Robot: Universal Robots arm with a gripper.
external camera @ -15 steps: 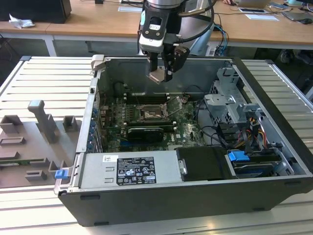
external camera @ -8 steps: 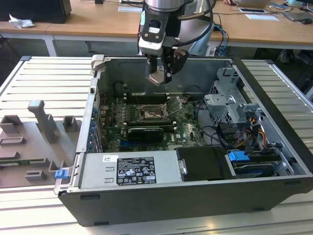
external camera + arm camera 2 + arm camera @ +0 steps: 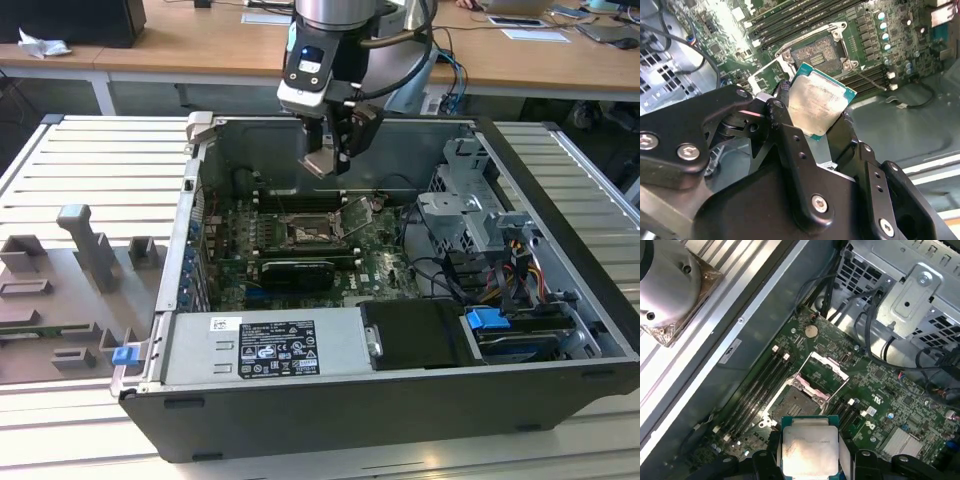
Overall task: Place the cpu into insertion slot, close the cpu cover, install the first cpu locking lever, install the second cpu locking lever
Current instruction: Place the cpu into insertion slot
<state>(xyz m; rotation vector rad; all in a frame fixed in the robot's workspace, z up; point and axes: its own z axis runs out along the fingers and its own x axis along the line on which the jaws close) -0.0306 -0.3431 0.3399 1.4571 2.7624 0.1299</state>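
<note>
End effector [image 3: 328, 158] gripped the cpu [image 3: 809, 450], hovering above the bare insertion slot [image 3: 799, 402]; cpu cover [image 3: 830, 363] stood raised; all four steps looked pending.

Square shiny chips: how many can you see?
1. The cpu is held in the pincer, up above the board, not yet in the insertion slot. Others may be hidden.

The pincer [image 3: 812, 127] hides one corner of the cpu [image 3: 821, 104].

Arm [image 3: 335, 12] is clad in silver-grey; black cable [image 3: 428, 50] is looped at its 3 o'clock. Gripper [image 3: 815, 112] links are cast matte black, pinned by silver screws [image 3: 819, 202], rounded edges throughout.
</note>
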